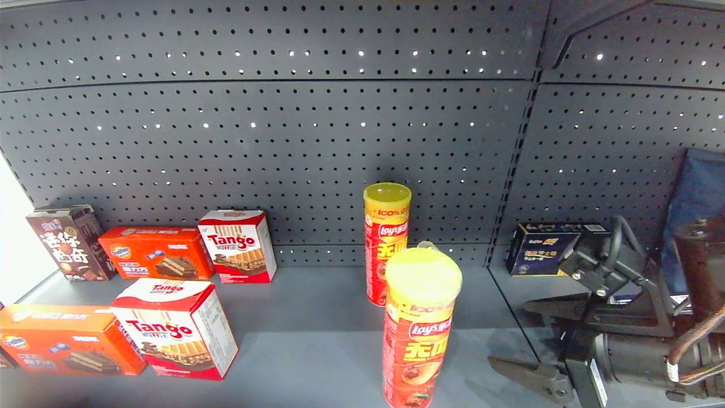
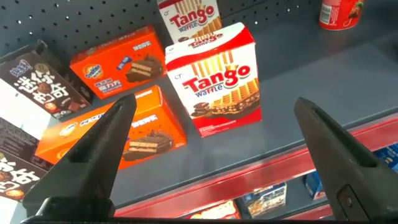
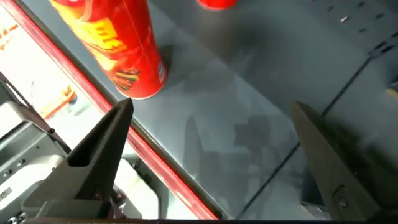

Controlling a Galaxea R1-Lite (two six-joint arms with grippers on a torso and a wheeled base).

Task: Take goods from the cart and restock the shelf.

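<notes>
Here, front chip can (image 1: 418, 334): red tube, yellow lid, upright on shelf (image 1: 317, 340).

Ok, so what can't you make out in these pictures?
Front chip can: in the head view, the bottom edge cuts off its base.
Dark box: in the head view, its right end sits behind the right gripper wrist and cable.
Blue thing: in the head view, cut by the right edge, so I cannot identify it.
Packets: in the left wrist view, mostly hidden under the shelf's red edge.
</notes>
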